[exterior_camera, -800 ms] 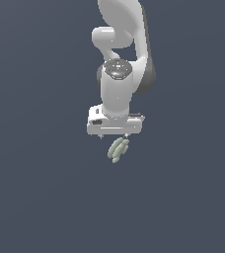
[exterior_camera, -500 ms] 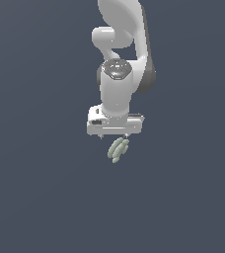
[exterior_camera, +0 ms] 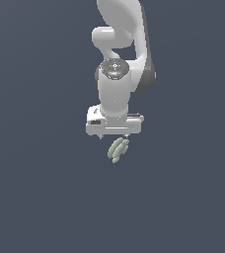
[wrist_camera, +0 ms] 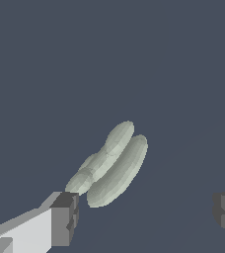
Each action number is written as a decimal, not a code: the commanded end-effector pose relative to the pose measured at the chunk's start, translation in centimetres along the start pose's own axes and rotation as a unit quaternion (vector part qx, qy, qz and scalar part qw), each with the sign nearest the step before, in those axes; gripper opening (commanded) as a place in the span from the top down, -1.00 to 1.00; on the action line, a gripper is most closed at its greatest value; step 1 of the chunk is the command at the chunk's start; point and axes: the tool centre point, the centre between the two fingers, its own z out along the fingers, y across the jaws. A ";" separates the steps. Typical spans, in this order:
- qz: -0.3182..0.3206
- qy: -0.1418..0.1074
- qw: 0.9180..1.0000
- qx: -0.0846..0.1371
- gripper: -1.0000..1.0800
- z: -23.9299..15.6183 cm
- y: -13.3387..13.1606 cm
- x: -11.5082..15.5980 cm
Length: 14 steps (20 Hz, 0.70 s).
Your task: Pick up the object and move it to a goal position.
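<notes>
Our gripper (wrist_camera: 144,212) is spread wide, holding nothing. The object (wrist_camera: 110,165) lies just ahead of the fingertips, nearer one finger (wrist_camera: 65,217), its long axis slanting diagonally across the gap.

One object (exterior_camera: 118,150), one arm (exterior_camera: 119,59), two fingers (wrist_camera: 65,217)

Pale grey-green lobed object (exterior_camera: 118,150), tilted
</notes>
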 end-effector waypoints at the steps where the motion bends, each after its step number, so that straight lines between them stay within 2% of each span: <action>1: 0.004 0.000 1.000 0.000 -0.92 0.0 0.0 0.0; 9: 0.048 -0.001 0.999 0.001 -0.92 0.4 -0.3 0.0; 14: 0.097 -0.001 0.995 0.001 -0.92 0.8 -0.6 -0.1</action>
